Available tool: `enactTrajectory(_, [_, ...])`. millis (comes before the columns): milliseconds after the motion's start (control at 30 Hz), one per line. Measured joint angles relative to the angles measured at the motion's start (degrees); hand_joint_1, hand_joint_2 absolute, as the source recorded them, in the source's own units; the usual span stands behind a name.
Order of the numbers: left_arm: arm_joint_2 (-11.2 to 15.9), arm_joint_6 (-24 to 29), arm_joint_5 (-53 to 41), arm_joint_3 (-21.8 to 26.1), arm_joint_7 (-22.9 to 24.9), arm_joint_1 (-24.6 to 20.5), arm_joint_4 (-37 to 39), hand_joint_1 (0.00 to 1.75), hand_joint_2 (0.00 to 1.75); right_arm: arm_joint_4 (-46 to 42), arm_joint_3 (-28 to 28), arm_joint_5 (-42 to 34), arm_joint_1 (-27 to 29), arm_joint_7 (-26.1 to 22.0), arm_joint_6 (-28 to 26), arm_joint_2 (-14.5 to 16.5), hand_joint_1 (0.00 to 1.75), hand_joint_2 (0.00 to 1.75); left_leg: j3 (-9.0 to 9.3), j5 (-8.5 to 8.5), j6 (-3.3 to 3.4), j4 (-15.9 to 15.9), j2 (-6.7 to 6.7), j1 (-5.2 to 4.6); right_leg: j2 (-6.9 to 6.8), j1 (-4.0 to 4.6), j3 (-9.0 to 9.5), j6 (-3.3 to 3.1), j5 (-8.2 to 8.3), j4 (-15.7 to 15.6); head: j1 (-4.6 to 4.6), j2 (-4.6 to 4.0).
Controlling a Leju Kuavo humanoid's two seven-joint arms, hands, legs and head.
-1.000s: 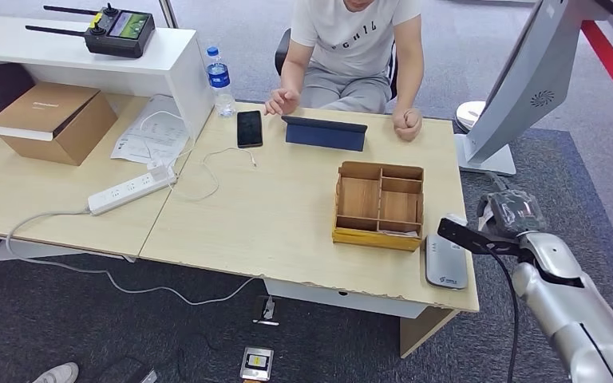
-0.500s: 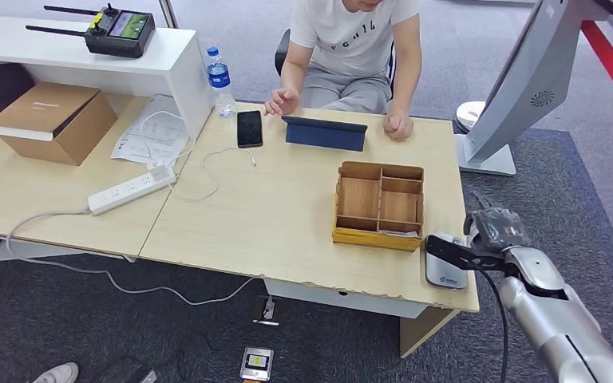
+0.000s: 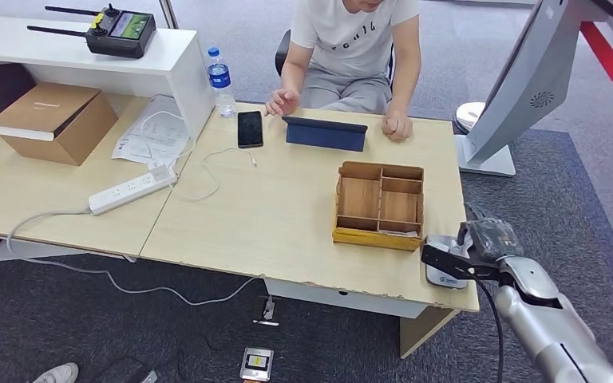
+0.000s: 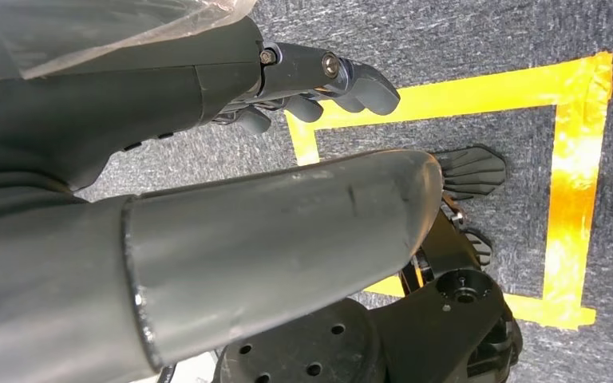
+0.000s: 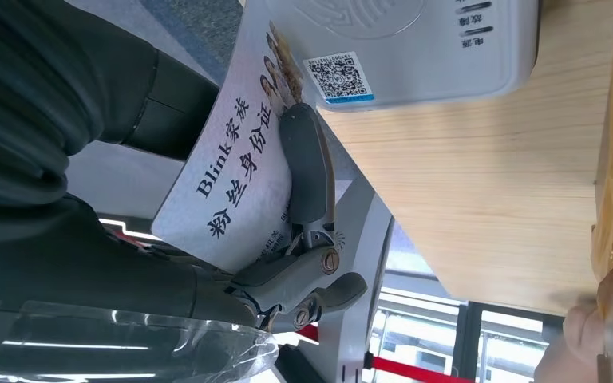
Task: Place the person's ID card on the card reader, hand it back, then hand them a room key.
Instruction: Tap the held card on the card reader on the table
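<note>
Right hand: ID card gripped

You see the right hand [image 5: 303,263] pinching the ID card [image 5: 231,167] at the card reader [image 3: 444,266]; left hand [image 4: 319,80] curled, holding nothing.

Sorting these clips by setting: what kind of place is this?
Likely an office or lab staged as a reception check-in desk: a person sits across a wooden desk, a white card reader lies near its edge, and yellow floor tape marks the carpet.
</note>
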Motion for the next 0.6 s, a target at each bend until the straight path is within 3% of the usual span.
enactTrajectory(367, [-0.02,0.17,0.06,0.0,-0.09,0.0,0.0,0.0,0.0,-0.13,-0.02,-1.0,-0.27,0.8,-0.92,-0.56,1.75,1.75,0.02,0.07,0.06,0.0,0.01,0.0,0.0,-0.03,0.05,0.05,0.11,-0.01,0.01,0.0])
enactTrajectory(600, [-0.01,-0.43,-0.26,0.0,-0.46,-0.03,0.0,0.0,0.0,-1.37,-0.02,0.1,-5.64,0.52,-0.45,-1.79,1.75,1.75,-0.2,0.22,0.06,0.0,0.08,-0.02,0.06,-0.05,-0.21,0.04,0.28,-0.01,0.01,0.0])
